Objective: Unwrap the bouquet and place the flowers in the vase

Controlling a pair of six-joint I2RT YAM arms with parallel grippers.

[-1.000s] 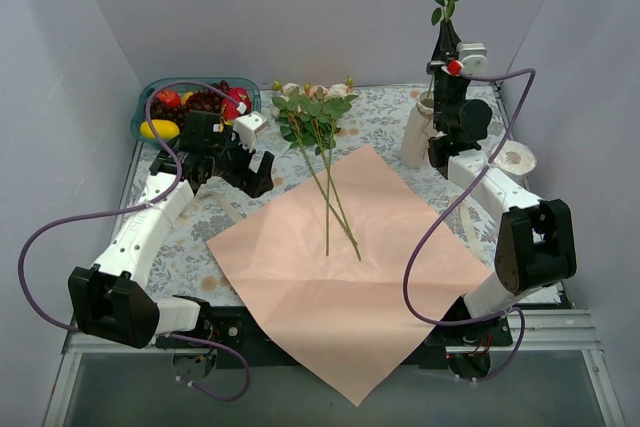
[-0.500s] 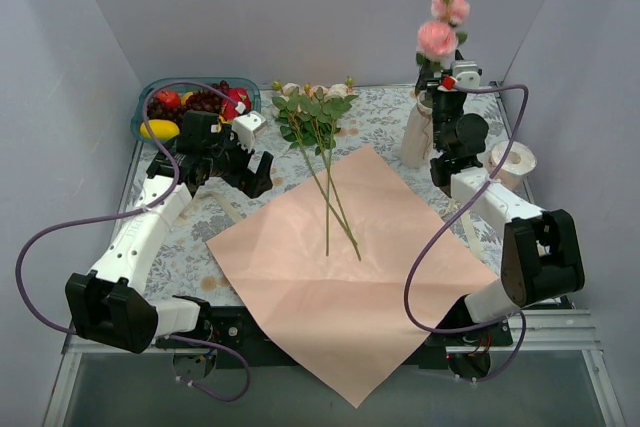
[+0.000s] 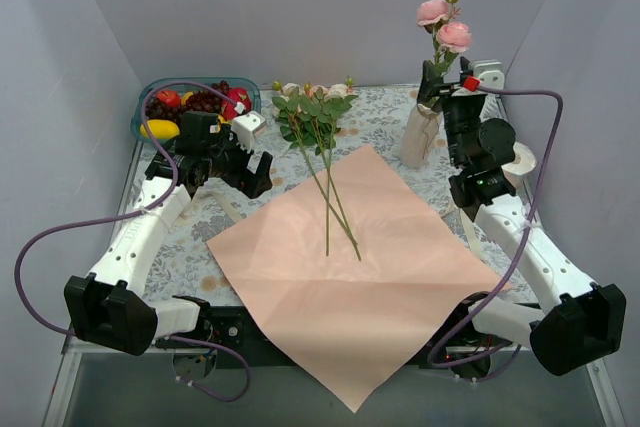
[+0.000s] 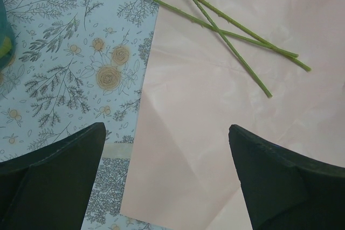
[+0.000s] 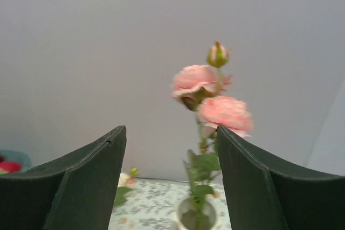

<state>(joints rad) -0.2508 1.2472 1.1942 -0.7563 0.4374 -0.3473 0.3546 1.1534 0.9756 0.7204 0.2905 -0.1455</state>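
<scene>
Grey walls (image 3: 300,7), floral surface (image 3: 190,247): paper (image 3: 340,297) open, one rose (image 3: 452,35) in my vase (image 3: 416,139), other flowers (image 3: 315,122) waiting; left claw (image 4: 167,127) and right claw (image 5: 170,130) spread, empty.

Right wrist view: the vase (image 5: 188,218) shows its rim only, its body cut off below. Left wrist view: the flowers (image 4: 216,27) lose their blooms above.

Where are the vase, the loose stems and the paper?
vase (image 3: 416,139), top view, on its white body.
loose stems (image 3: 327,227), top view, on a bare stem lying over the paper.
paper (image 3: 340,297), top view, on its bare middle.
</scene>
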